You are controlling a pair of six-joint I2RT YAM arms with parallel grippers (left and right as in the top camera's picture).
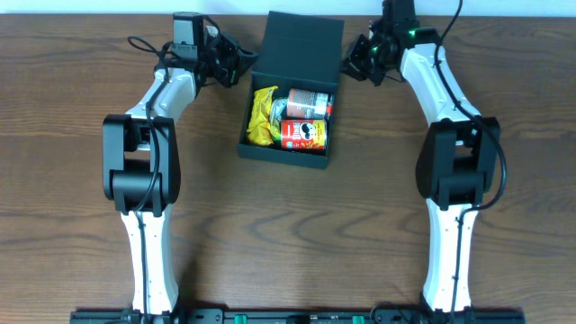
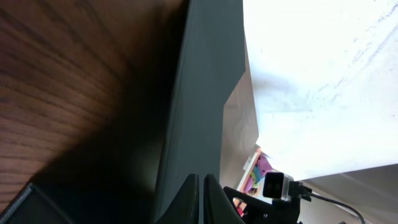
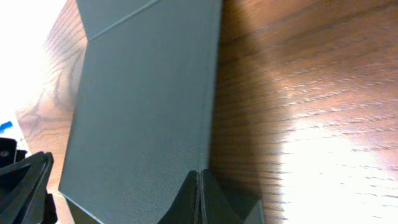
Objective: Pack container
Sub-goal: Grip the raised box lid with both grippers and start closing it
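Wooden table (image 1: 72, 180), with the container (image 1: 286, 155) sitting top-centre between the two arms. It is a dark square box and its flap lid (image 1: 304, 40) is thrown back toward the far edge.

Packing looks mostly done to us. Inside lies a yellow snack bag (image 1: 262, 115) on the left, with a red Pringles can (image 1: 304, 135) next to it and a second can (image 1: 309, 103) just behind that one. All three sit below the rim, and we see nothing loose on the table. We judge that what's left is folding the lid over and pressing it down (unless more items wait out of frame, which we can't tell).

The left gripper (image 1: 236, 63) sits just beside the lid's left edge and the right gripper (image 1: 354, 61) just beside its right edge. In both wrist views the fingers are pressed together, with only a thin seam and nothing between them. Each tip is right at a lid edge. We can't tell whether either actually touches the cardboard.
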